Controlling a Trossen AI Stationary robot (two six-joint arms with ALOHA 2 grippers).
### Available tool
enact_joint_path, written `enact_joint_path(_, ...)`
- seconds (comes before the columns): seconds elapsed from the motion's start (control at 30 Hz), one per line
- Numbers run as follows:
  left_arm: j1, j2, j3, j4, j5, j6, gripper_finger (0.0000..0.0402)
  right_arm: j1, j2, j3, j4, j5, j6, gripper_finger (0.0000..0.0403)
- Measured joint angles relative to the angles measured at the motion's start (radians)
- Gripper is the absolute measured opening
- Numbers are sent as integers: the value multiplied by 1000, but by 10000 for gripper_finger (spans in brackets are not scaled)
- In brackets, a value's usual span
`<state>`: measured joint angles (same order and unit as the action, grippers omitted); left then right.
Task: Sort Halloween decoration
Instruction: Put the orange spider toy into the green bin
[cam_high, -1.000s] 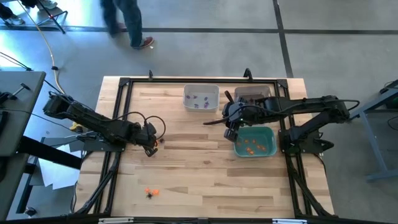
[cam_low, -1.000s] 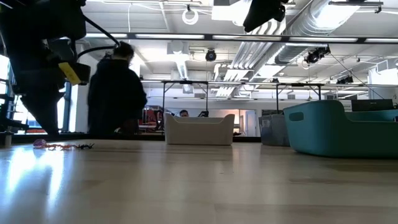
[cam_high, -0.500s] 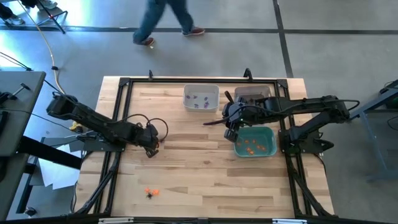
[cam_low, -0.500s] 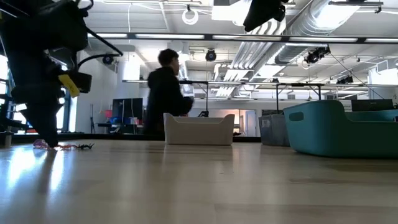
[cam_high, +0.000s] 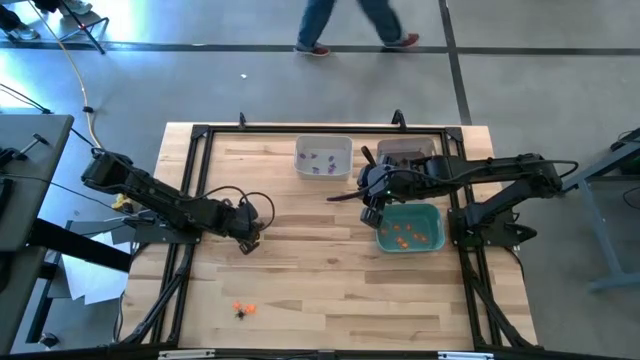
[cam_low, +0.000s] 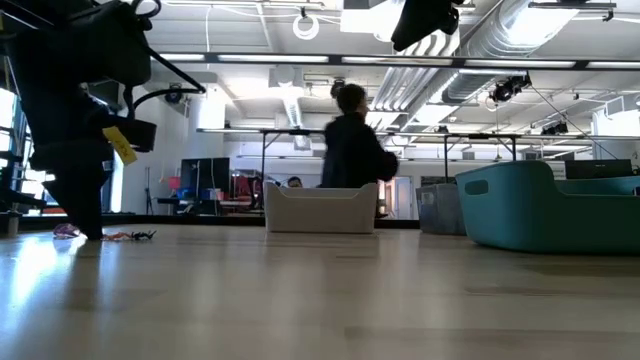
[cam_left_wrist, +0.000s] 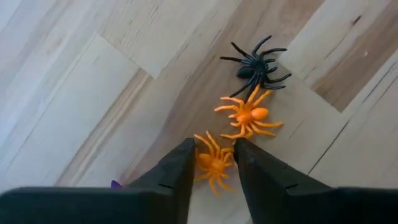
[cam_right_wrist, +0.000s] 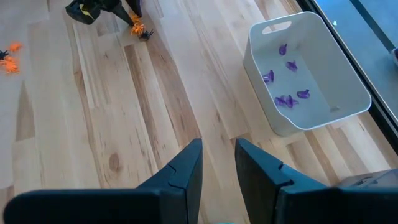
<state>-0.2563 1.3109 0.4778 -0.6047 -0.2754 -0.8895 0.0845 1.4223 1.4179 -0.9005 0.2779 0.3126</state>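
Tabletop: light wood boards (cam_high: 320, 270) with a black frame (cam_high: 200, 130) round the edges.
Room: grey floor, a big hall with pipes on the ceiling; a person (cam_low: 352, 150) walks past behind the tabletop.
Open room: the middle and near part of the tabletop are mostly bare wood; a few small toys (cam_high: 242, 309) lie near the front edge.
Bins: white bin (cam_high: 323, 157) with purple bits, teal bin (cam_high: 410, 226) with orange bits, dark bin (cam_high: 412, 150) at the back.
Spiders: an orange spider (cam_left_wrist: 213, 163), another orange spider (cam_left_wrist: 249, 116) and a black spider (cam_left_wrist: 256, 62) lie in a row on the wood.
Left pincer (cam_left_wrist: 211, 160): down on the tabletop, fingers on both sides of the first orange spider, closing on it.
Right pincer (cam_right_wrist: 217, 155): up by the back left corner of the teal bin, partly open, holding nothing.
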Motion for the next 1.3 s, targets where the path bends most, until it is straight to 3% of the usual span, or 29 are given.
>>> enact_joint_path(0.2, 1, 0, 24, 4, 4, -25, 10, 0, 0, 0, 0, 0, 0, 90)
enact_joint_path(0.5, 1, 2, 79, -23, 0, 2, 0, 0, 0, 0, 0, 0, 0, 90)
enact_joint_path(0.83, 1, 0, 309, -231, -99, 111, 0, 0, 0, 0, 0, 8, 0, 90)
enact_joint_path(0.97, -1, 0, 425, -236, -213, 206, 0, 0, 10, 0, 1, 38, -1, 90)
enact_joint_path(1.1, -33, -3, 526, -226, -443, 295, 0, 0, 46, -35, 43, 90, -36, 90)
enact_joint_path(1.3, -126, -64, 564, -91, -733, 406, 0, 0, 57, -213, 295, 93, -145, 90)
